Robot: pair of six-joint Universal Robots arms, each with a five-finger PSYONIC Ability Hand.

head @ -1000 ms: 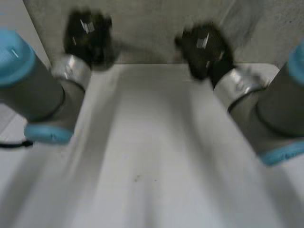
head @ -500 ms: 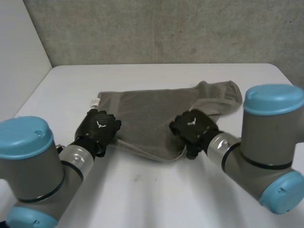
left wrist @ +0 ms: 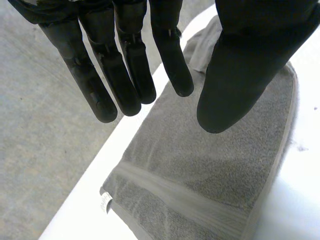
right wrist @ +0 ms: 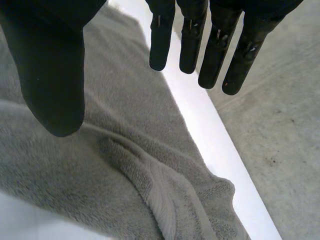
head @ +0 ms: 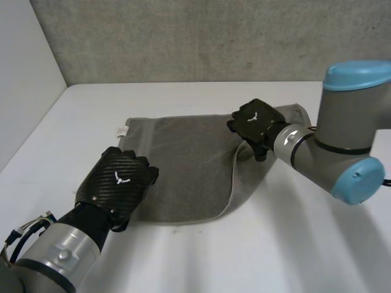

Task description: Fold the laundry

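Note:
A grey towel (head: 183, 165) lies folded on the white table (head: 256, 256), with a rumpled fold at its right end. My left hand (head: 116, 186) hovers over the towel's near left edge. In the left wrist view its fingers (left wrist: 125, 75) hang straight and apart from the thumb, above the towel (left wrist: 215, 170), holding nothing. My right hand (head: 256, 122) is above the towel's far right part. Its fingers (right wrist: 215, 45) are straight too, with the towel's bunched corner (right wrist: 160, 200) below them and no cloth between fingers and thumb.
A small white label (head: 122, 130) sticks out at the towel's far left corner. The table's far edge (head: 183, 83) meets a grey concrete wall. Bare table surface stretches in front of the towel and to its left.
The hands brought the towel down onto the table, then let it go and straightened their fingers. My left hand drew back toward the near side; my right hand moved toward the far right.

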